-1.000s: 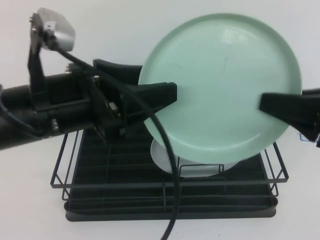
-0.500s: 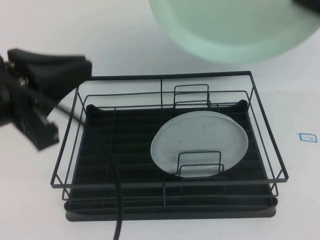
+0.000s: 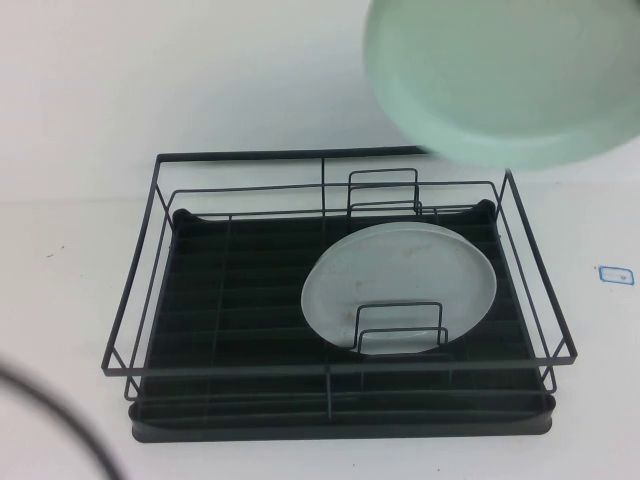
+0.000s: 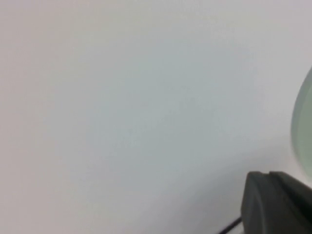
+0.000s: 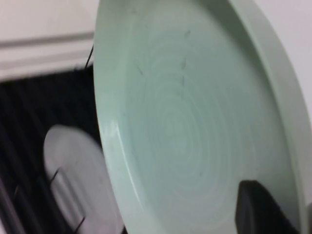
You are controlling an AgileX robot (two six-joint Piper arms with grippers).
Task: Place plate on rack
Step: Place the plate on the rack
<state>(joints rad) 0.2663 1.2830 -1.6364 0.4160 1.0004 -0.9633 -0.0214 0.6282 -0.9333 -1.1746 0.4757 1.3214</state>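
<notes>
The plate (image 3: 505, 80), pale mint green, hangs high over the rack's far right corner, up at about one o'clock in the high view and well clear of the wires. In the right wrist view a dark finger of the right end effector (image 5: 261, 209) lies on the plate's face near its rim, so it looks clamped on that edge, though the opposing finger is hidden.

The rack (image 3: 340, 300) sits on the white table (image 3: 80, 120), and a white plate (image 3: 398, 285) already leans in a wire loop right of centre. That slot is taken, so the mint plate needs a free one: the loop at twelve o'clock behind the white plate looks the likeliest.

To do this well: tilt the plate nearly upright, lower it slowly edge first, keep it off the white plate, and let go only once the rim seats on the ribbed tray.

The left end effector (image 4: 275, 202) shows only a dark tip, away from the rack; it is shut and empty.
</notes>
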